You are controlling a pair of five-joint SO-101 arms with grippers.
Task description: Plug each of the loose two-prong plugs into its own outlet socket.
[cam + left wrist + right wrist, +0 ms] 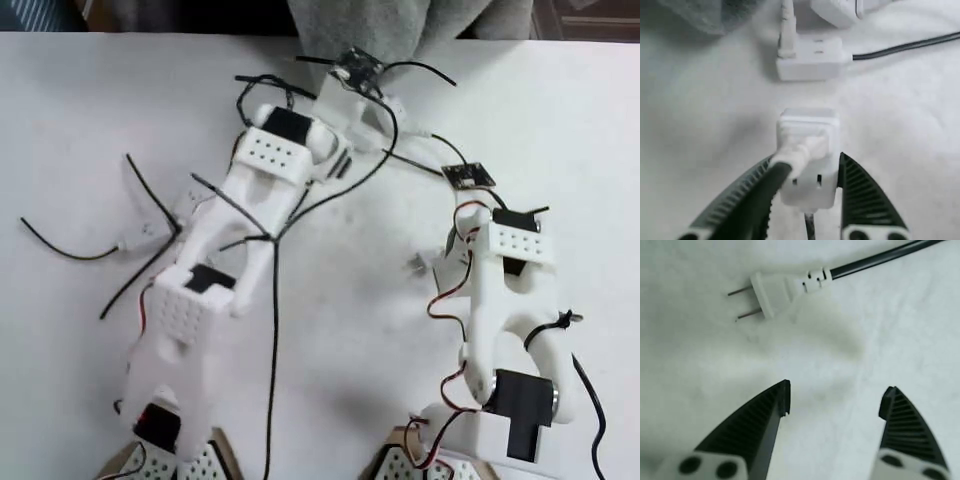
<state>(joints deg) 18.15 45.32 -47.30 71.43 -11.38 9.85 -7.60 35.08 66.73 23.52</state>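
Now L gripper (pixel 808 162) clamps white socket block (pixel 807 125), R gripper (pixel 838 389) fingers wide, loose plug (pixel 771 292) near it.

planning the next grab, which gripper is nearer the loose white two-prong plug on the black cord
Right. The right gripper sits open just short of the white two-prong plug; the left gripper is farther off, closed around a white plastic socket block.

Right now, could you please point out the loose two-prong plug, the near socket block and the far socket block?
loose two-prong plug (pixel 769 291): right wrist view, white body behind prongs.
near socket block (pixel 822 150): left wrist view, white body.
far socket block (pixel 812 54): left wrist view, slotted face.
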